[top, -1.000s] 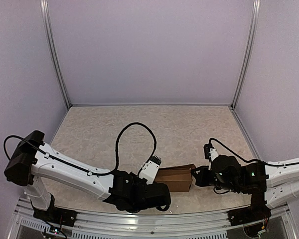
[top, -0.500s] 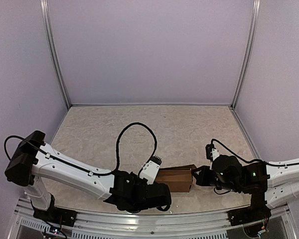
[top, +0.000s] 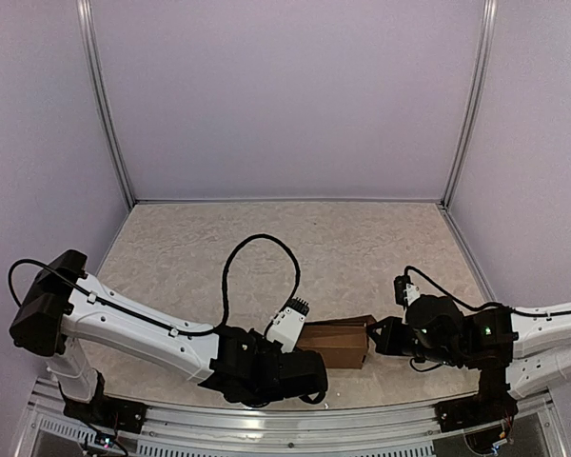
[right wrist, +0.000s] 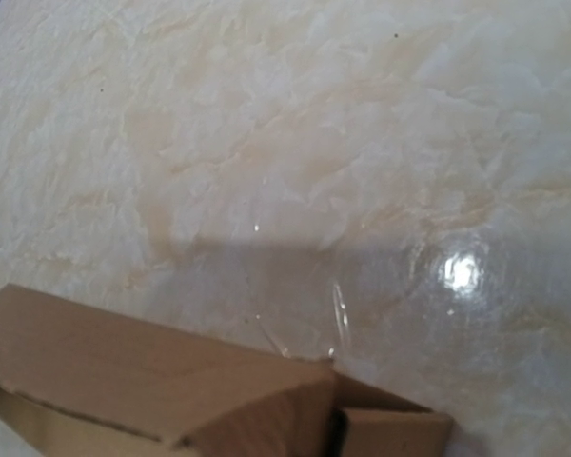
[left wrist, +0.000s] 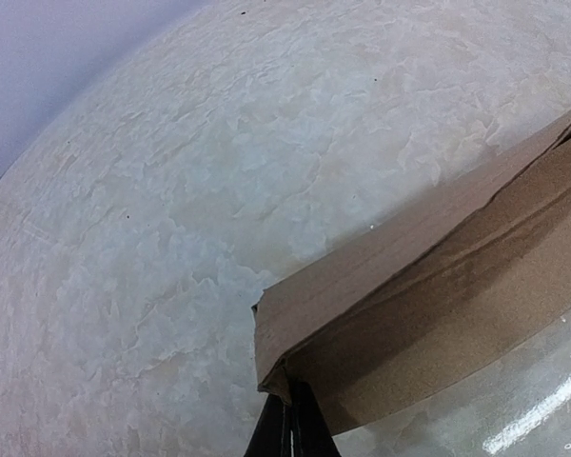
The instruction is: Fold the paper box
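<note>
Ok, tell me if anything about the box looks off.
The box is not squared up at its right end: in the right wrist view one flap bows outward and a small tab pokes out beside it, with a dark gap between.

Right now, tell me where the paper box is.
In the top view the paper box lies near the table's front edge, right of centre, between the left gripper and the right gripper, which flank its two ends.
</note>
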`<state>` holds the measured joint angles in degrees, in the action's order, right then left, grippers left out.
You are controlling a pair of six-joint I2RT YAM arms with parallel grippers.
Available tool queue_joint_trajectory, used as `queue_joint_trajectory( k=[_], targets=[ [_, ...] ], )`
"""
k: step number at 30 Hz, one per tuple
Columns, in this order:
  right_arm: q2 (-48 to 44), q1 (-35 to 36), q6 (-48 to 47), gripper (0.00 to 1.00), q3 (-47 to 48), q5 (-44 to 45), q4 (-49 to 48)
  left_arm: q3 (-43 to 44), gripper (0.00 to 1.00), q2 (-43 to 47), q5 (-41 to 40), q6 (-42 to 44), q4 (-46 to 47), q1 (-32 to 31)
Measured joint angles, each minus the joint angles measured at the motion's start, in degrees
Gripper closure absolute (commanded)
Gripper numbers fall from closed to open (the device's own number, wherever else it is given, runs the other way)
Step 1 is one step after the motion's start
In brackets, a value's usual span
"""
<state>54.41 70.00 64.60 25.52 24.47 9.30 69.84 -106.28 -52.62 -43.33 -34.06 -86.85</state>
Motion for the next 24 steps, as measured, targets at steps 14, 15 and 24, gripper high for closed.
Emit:
queue_joint_trajectory(
  k=[14,15,24],
  targets=[
    [0.9,0.0,1.2,1.00,-0.2,0.4,-0.8,0.3,1.00,-0.3,-0.1,0.0,-0.3,0.0],
    [1.2,0.0,1.3,1.00,-0.4,0.6,-1.3,0.4,1.00,-0.3,-0.1,0.0,-0.3,0.0],
    [3.8,1.2,1.3,1.00,-0.7,3.7,-3.1,1.2,1.00,-0.9,-0.4,-0.1,-1.3,0.0]
  ],
)
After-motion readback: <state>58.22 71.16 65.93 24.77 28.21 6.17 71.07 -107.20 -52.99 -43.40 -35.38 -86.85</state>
